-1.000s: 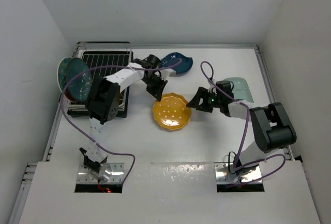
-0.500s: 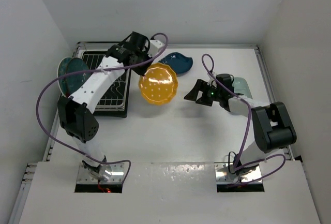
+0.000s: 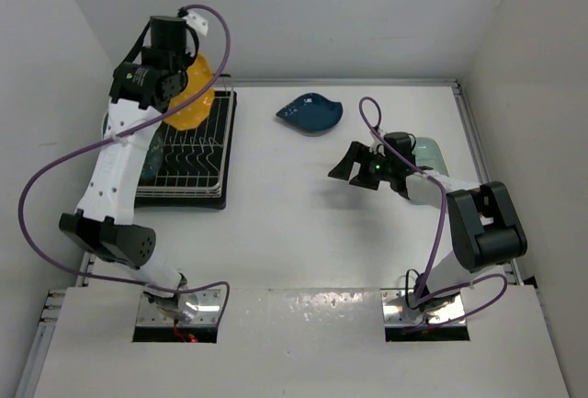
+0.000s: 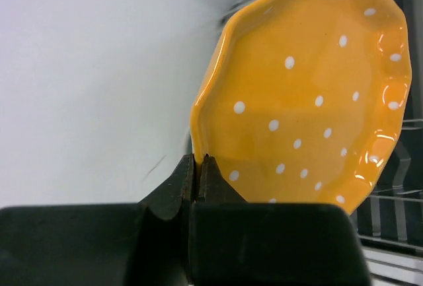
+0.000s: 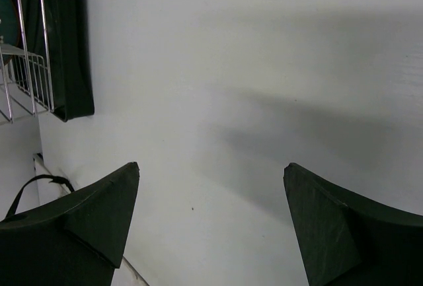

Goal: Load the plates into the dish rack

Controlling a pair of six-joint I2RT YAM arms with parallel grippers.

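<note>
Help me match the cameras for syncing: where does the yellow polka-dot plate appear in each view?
Top external: upper left, the yellow polka-dot plate held over the dish rack's far end.
Left wrist: fills centre and right, rim pinched by the left gripper.
Right wrist: not in it.
Shared landmark: the dish rack, at left side, lower-right edge, top-left corner respectively.
</note>
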